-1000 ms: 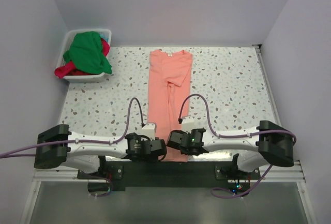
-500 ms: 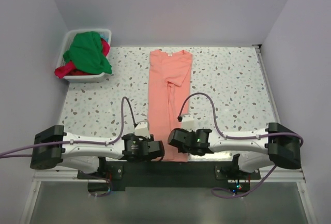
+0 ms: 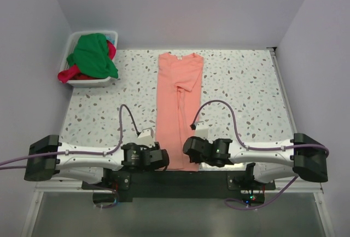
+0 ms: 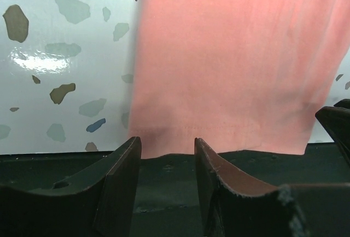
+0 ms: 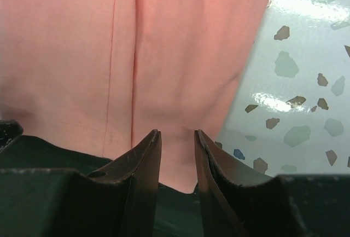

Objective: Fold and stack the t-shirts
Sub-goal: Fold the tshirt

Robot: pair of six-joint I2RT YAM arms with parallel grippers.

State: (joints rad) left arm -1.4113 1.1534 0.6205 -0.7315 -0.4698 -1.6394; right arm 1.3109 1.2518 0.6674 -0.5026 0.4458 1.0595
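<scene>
Drawn back to the hem of the salmon-pink t-shirt (image 3: 178, 100), lower centre, left gripper (image 4: 167, 141) and right gripper (image 5: 178, 133) sit half-open, empty, seemingly ready to pinch.

Three t-shirts: one salmon-pink t-shirt (image 3: 178, 105) lying directly ahead of both end effectors; one green t-shirt (image 3: 93, 53) and one red-magenta t-shirt (image 3: 68, 75), both far ahead and to the left of the left end effector (image 4: 167, 144). One white tub (image 3: 90, 82), holding the latter two. Two end effectors, the second being the right end effector (image 5: 178, 136). One speckled bench (image 3: 246, 94).
</scene>
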